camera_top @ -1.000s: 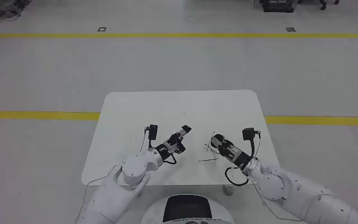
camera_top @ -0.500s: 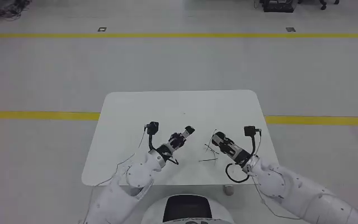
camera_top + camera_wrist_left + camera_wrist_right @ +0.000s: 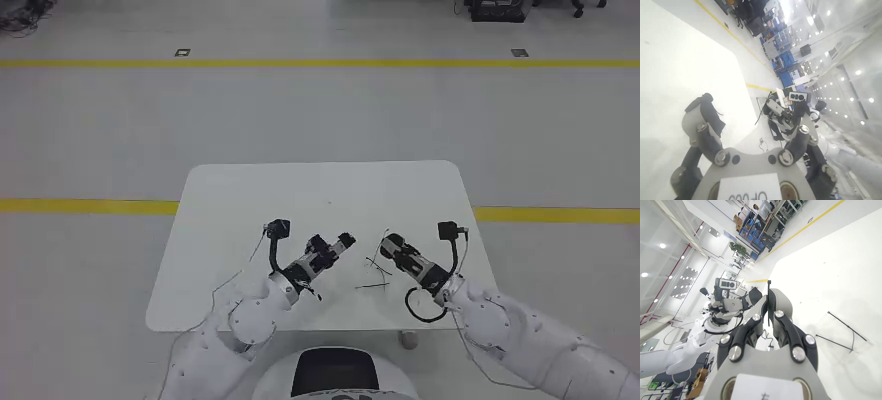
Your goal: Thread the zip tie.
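A white table with rounded corners and a plain, smooth top. A few loose black zip ties lie crossed over one another on the table's near half, a little to the right of its middle. They seem to rest on a thin clear plastic film. A tiny dark speck sits in the middle of the table's far half, well apart from the ties.
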`<state>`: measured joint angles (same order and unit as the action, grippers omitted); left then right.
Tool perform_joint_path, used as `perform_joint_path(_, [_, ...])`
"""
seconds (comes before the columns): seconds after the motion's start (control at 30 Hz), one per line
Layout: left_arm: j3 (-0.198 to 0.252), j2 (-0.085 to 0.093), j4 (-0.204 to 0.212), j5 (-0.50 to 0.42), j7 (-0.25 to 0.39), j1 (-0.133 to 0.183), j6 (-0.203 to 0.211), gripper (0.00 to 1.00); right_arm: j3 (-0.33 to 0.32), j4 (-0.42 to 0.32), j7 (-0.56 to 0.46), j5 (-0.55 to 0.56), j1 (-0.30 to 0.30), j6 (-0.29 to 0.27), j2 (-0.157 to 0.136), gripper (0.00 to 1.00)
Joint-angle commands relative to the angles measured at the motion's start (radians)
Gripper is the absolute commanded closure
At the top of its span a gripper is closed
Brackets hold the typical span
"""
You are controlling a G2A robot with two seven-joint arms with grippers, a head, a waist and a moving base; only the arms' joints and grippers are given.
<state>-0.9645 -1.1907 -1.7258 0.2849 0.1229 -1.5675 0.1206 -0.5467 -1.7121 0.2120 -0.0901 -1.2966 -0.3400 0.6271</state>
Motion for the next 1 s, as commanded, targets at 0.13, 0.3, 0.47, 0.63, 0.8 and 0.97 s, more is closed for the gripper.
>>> perform_joint_path(0.13, [-0.013, 0.003, 0.011, -0.038, -0.004, -0.002, 0.073, 0.0, -0.051, -0.018, -0.087, -0.004, -0.029, 0.0, 0.005, 1.0])
perform_joint_path(0.3, [-0.027, 0.009, 0.009, -0.01, -0.012, -0.012, 0.119, 0.0, -0.112, -0.02, -0.143, -0.032, -0.056, 0.0, 0.011, 1.0])
perform_joint_path(0.47, [-0.041, 0.012, 0.013, -0.211, 0.121, -0.011, 0.116, 0.0, -0.153, -0.046, -0.162, 0.032, -0.082, 0.0, 0.022, 1.0])
perform_joint_path(0.63, [-0.062, 0.019, 0.017, -0.228, 0.184, 0.003, 0.095, 0.0, -0.164, -0.065, -0.162, 0.064, -0.102, 0.0, 0.031, 1.0])
perform_joint_path(0.8, [-0.062, 0.019, 0.017, -0.228, 0.184, 0.003, 0.095, 0.0, -0.164, -0.065, -0.162, 0.064, -0.102, 0.0, 0.031, 1.0])
perform_joint_path(0.97, [-0.062, 0.019, 0.017, -0.228, 0.184, 0.003, 0.095, 0.0, -0.177, -0.064, -0.154, 0.111, -0.102, 0.0, 0.039, 1.0])
